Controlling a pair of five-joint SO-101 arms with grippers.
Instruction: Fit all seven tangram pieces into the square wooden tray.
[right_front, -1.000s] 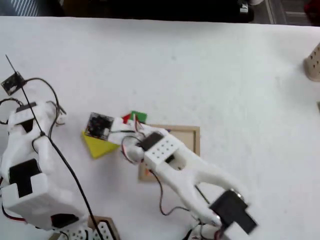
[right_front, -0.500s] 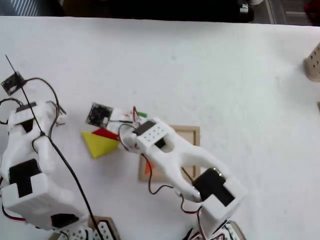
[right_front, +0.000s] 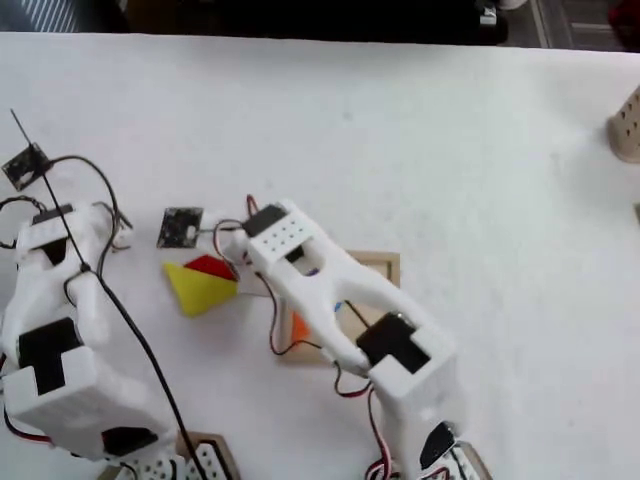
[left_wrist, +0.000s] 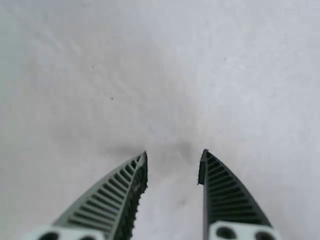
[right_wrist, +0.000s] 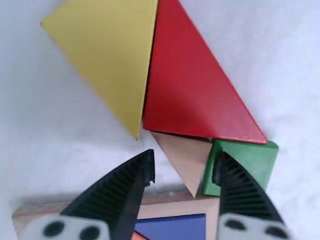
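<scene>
Gripping state, right: the right gripper (right_wrist: 185, 162) has its fingers apart, clamped on nothing, and hangs over the pieces just outside the tray rim.
Gripping state, left: the left gripper (left_wrist: 173, 157) has its fingers apart, holds nothing and sits over the bare white table (right_front: 450, 150).
Tray: the square wooden tray (right_front: 385, 265) lies flat near the middle of the table, largely covered by the right arm in the high view.
Pieces in tray: a blue piece (right_wrist: 175, 225) lies just inside the rim; an orange piece (right_front: 297, 325) shows at the tray's near side.
Pieces outside tray: the yellow triangle (right_wrist: 107, 55) and the red triangle (right_wrist: 192, 95) lie flat on the table, touching along one edge.
Small triangle: a plain wooden triangle (right_wrist: 182, 152) lies against the red triangle's edge, its tip towards the tray rim, between the right gripper's fingertips.
Green piece: the green piece (right_wrist: 245, 165) sits just beside the wooden triangle, against the tray rim.
Remaining pieces: not discernible.
</scene>
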